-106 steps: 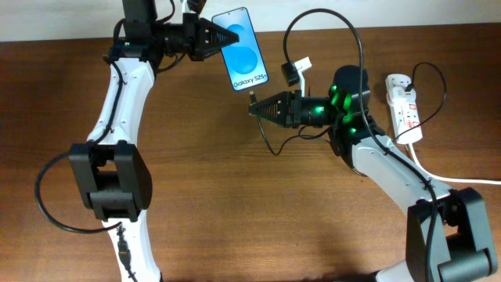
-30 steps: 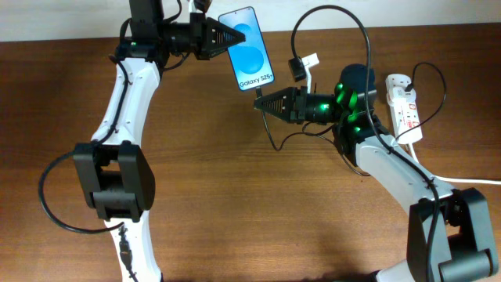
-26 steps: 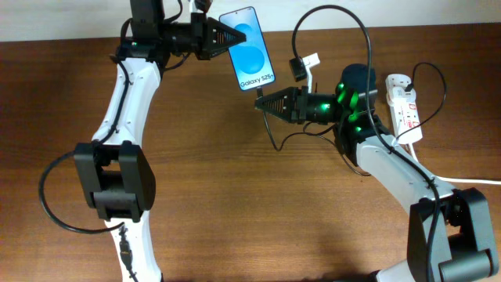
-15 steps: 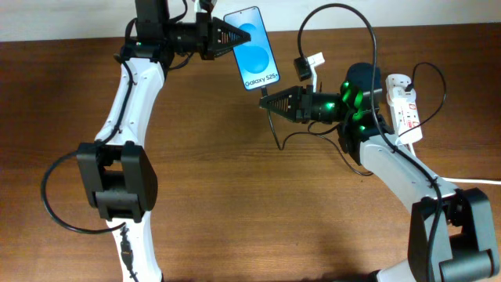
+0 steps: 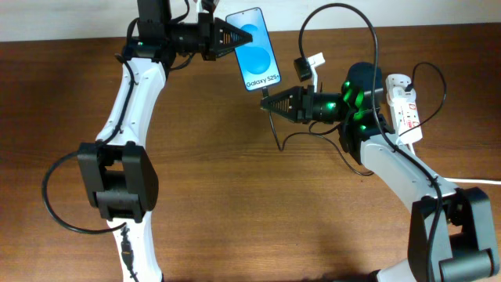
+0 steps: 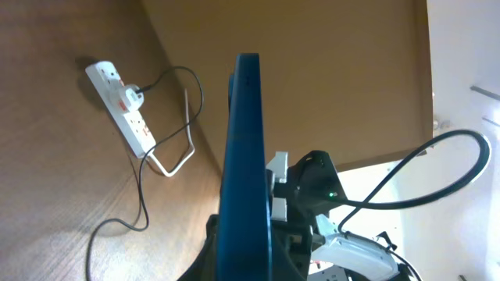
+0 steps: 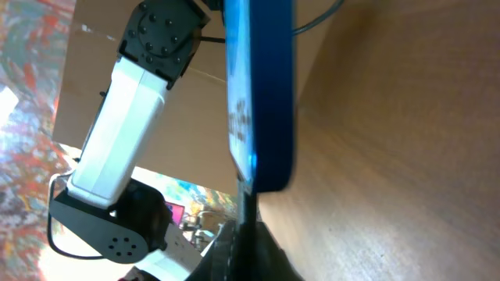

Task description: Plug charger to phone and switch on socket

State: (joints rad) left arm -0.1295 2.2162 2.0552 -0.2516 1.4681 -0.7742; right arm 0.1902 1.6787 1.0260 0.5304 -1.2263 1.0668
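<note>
Overhead view with two wrist views. The wooden table (image 5: 235, 196) fills the field. The charger (image 5: 337, 7), a thin black cable, trails a loop below the right gripper. It is limp and light, so it will steer nothing. Control comes only from a hold close behind its tip.

The socket (image 5: 403, 106), a white strip, lies flat at about 2 o'clock near the table's right edge, well apart from both grippers. A black lead is already seated in one outlet. Its switch looks untouched, and pressing it will likely slide the light strip unless the push goes straight down.

The phone (image 5: 258, 51) is lifted off the table at 12 o'clock, with the screen facing up and the lower edge turned toward 5 o'clock. The left gripper (image 5: 232, 37) is clamped on the phone's upper left edge. The casing is rigid, smooth and slippery, with fragile glass, so an edge hold suits it. However, an end push may pivot it in the jaws.

The right gripper (image 5: 272, 100) is starting to open around the plug tip (image 5: 264, 93), which points toward 11 o'clock. The tip meets the phone's lower edge, and whether it has entered the port cannot be told.
</note>
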